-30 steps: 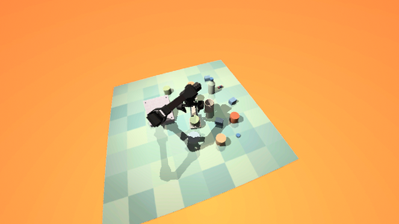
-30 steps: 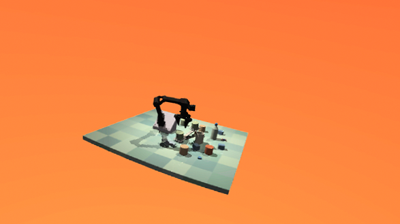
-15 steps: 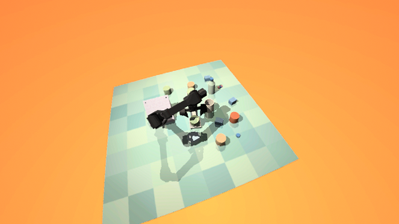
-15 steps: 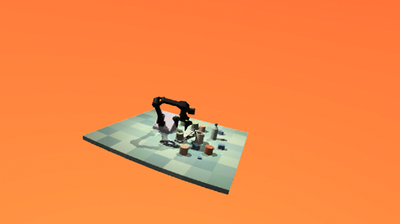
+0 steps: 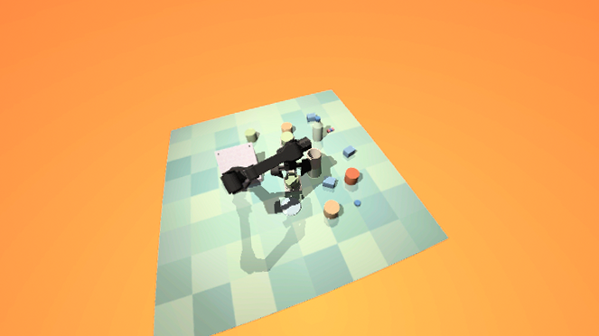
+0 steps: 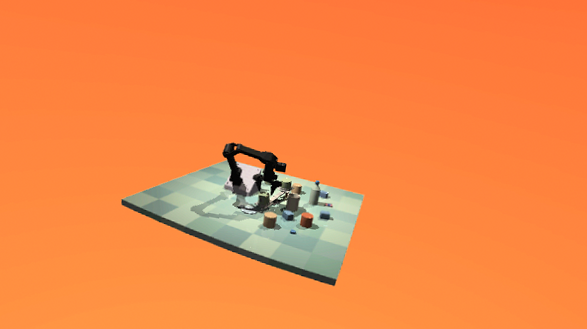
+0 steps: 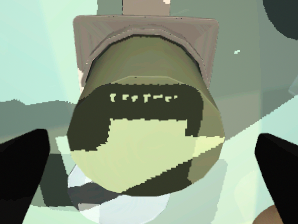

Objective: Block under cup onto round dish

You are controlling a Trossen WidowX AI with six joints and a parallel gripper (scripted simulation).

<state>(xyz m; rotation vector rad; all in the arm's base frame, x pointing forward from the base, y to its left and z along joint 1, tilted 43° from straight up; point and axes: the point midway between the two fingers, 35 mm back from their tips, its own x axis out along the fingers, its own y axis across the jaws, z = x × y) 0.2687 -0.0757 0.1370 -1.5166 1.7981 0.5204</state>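
A green cup (image 5: 291, 182) (image 6: 263, 198) (image 7: 145, 165) stands upside down on the square end plate (image 7: 82, 40) of the balance, at the end near the dish. The identical cup (image 5: 287, 138) (image 6: 285, 185) stands at the far end. The beam (image 7: 145, 7) runs between them; its tilt is hard to tell. My gripper (image 5: 291, 170) (image 6: 266, 186) (image 7: 154, 142) is open and empty, pointing down above the near cup, one finger to each side. The white round dish (image 5: 290, 207) (image 6: 249, 210) (image 7: 120, 212) lies just past that cup, partly in arm shadow. The block is hidden from view.
A tall beige hollow cylinder (image 5: 314, 164) (image 6: 293, 202) stands close beside the balance and gripper. Beyond it are a blue block (image 5: 329, 182), a red cylinder (image 5: 352, 176) (image 6: 306, 219) and an orange cylinder (image 5: 331, 209) (image 6: 270, 220). A grey bottle (image 5: 317, 132) (image 6: 314, 196) stands farther back.
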